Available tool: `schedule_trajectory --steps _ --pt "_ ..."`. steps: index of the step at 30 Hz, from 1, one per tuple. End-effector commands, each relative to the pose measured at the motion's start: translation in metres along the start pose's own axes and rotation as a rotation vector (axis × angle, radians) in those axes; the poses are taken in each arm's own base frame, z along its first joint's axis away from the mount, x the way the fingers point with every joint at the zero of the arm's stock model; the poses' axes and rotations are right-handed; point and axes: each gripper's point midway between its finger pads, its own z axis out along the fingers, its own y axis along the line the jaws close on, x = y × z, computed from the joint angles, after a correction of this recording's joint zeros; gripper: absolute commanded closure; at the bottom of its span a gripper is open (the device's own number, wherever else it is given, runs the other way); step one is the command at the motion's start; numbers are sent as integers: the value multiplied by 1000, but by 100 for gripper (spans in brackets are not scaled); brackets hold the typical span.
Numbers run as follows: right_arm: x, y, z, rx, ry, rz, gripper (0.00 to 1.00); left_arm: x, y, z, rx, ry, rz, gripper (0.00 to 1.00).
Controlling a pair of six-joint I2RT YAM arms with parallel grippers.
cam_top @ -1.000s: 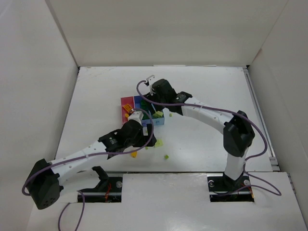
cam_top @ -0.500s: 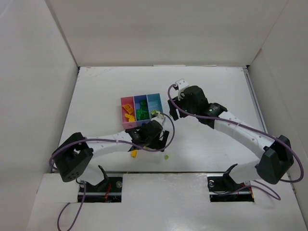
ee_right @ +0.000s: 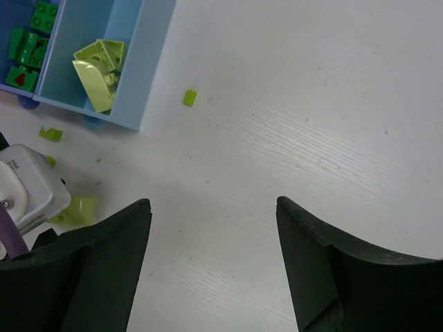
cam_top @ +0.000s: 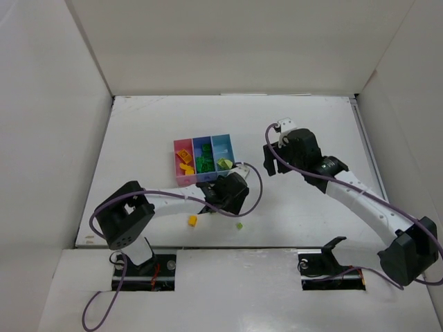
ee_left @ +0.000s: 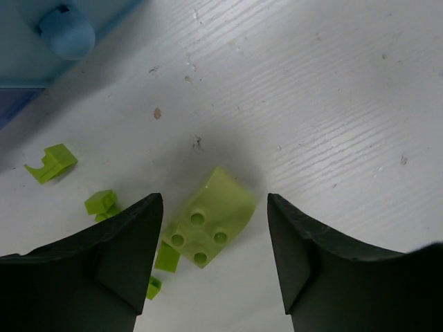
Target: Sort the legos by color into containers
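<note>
My left pincer (ee_left: 214, 211) low over white table (ee_left: 332, 104). Jaws part open, straddling 1 pale lime 4-stud brick (ee_left: 208, 228), nothing gripped yet. Brick lies near light blue bin (ee_right: 154, 62), which holds other lime pieces.

Risk: brick sits skewed, nearer left finger, so squeeze may spin or flick it away. Loose lime bits (ee_left: 52, 162) nearby could get pinched too.

My right pincer (ee_right: 214, 207) wide open, empty, well apart.

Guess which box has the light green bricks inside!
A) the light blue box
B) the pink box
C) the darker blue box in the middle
A: the right wrist view shows the pale lime bricks lying inside the light blue bin.
</note>
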Motion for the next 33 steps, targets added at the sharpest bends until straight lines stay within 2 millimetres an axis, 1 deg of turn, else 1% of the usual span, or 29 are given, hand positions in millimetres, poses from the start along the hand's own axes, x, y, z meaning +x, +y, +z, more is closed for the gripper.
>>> schedule_trajectory --steps 1,2,3,4,5,7,8,10,11,12,13,14,16,17,19,20,22,23,24,25,26,27,29,30,31,32,33 --pt "-2 -1 -5 -19 -17 26 22 -12 -4 0 -17 -21 34 43" --pt "3 1 -4 -27 -6 26 22 -10 -3 0 -21 -12 37 47" --pt "3 1 -4 -27 -6 26 22 -10 -3 0 -21 -12 28 52" --pt "6 0 -5 -27 -4 26 22 -8 -2 0 -25 -4 31 52" --pt "6 1 -5 -27 -4 35 22 -2 -5 0 -14 9 41 52" --pt "4 1 -7 -28 -13 35 22 3 -6 -2 -4 24 32 52" --pt "8 0 -6 -27 -2 35 22 7 -4 -2 -8 32 26 50" --pt "6 -3 -8 -20 -12 40 22 8 -5 -4 2 37 26 47" --pt "6 -3 -8 -20 -12 40 22 12 -5 -4 8 49 28 42" --pt "6 -3 -11 -20 -12 40 22 13 -7 -4 19 55 28 39" --pt "11 -3 -10 -19 -3 40 22 16 -6 -5 13 65 20 37" --pt "11 -3 -10 -19 -3 40 22 20 -7 -7 17 68 28 34" --pt "11 -3 -10 -19 -3 40 22 21 -9 -7 27 73 28 33" --pt "15 -4 -9 -18 6 40 22 23 -7 -8 27 73 28 33" --pt "15 -4 -9 -18 6 40 22 23 -7 -8 27 73 39 36" --pt "15 -4 -9 -18 6 40 22 23 -7 -8 27 73 39 41" --pt "15 -3 -9 -18 6 49 22 23 -7 -8 27 73 39 47" --pt "19 -6 -7 -5 14 49 22 23 -7 -8 27 73 39 51" --pt "17 -6 -10 -6 5 49 22 24 -10 -9 32 74 37 59" --pt "17 -6 -10 -6 5 49 22 26 -9 -10 27 83 40 63" --pt "16 -7 -10 3 4 49 22 26 -9 -10 27 83 40 64" --pt "16 -10 -12 10 3 54 22 31 -8 -9 32 95 42 65" --pt "16 -10 -12 11 3 64 22 32 -5 -9 15 97 35 69" --pt "14 -10 -15 9 -8 64 22 30 -2 -9 -7 86 24 71" --pt "18 -10 -14 10 1 64 22 22 -3 -12 -6 63 19 71" --pt "18 -10 -14 10 1 64 22 10 -6 -15 -6 30 -9 71" --pt "18 -10 -14 10 1 64 22 0 -4 -16 -32 -1 -13 72"
